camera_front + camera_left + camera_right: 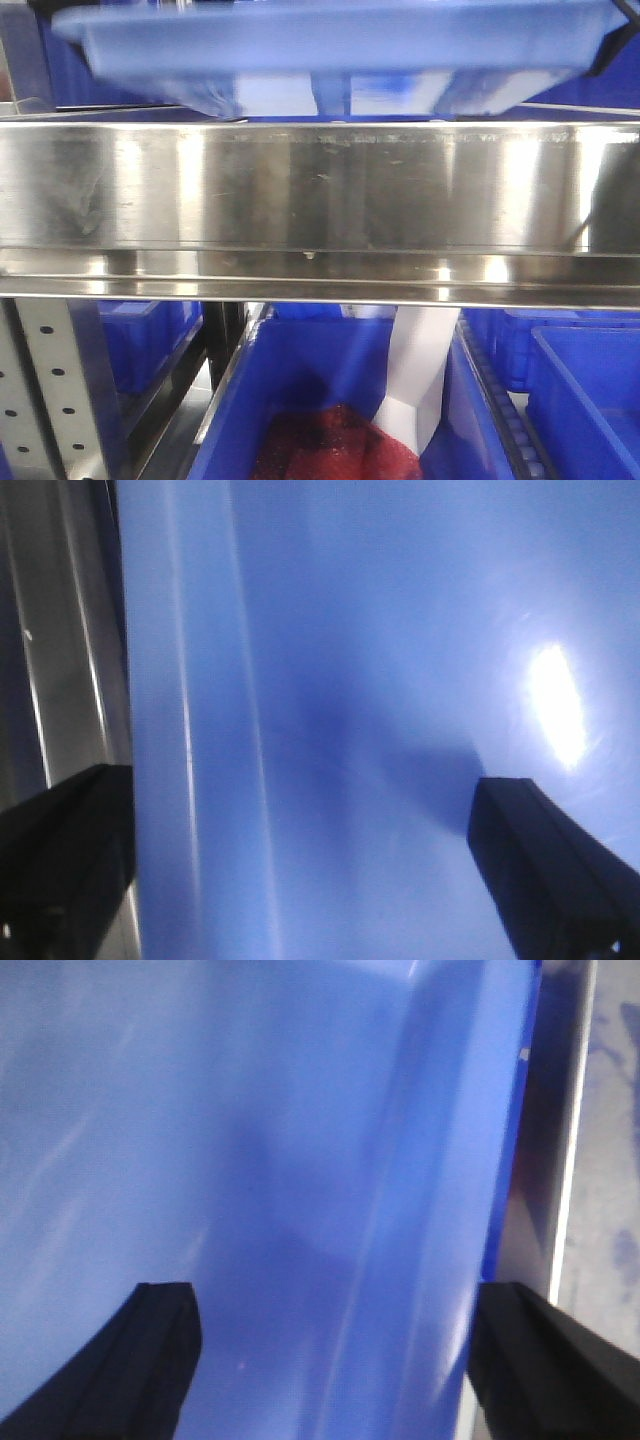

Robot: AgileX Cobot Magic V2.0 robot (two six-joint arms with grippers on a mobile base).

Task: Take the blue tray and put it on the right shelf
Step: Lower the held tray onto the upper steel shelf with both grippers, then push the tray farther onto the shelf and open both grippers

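Observation:
The blue tray (330, 40) sits at the top of the front view, its underside right at the top edge of the right shelf's shiny steel front rail (320, 190); I cannot tell whether it touches. My left gripper (300, 870) is open, its fingers (60, 860) wide apart astride the tray's left rim (190, 730), one outside over steel, one over the tray floor. My right gripper (335, 1360) is open, its fingers (150, 1360) wide apart astride the tray's right rim (470, 1160). A black part of the right gripper shows at the tray's right end (612, 50).
Below the shelf stand deep dark-blue bins (580, 400). The middle bin (300, 370) holds something red (330, 445) and a white piece (420, 370). A perforated grey upright (50, 390) stands at the lower left.

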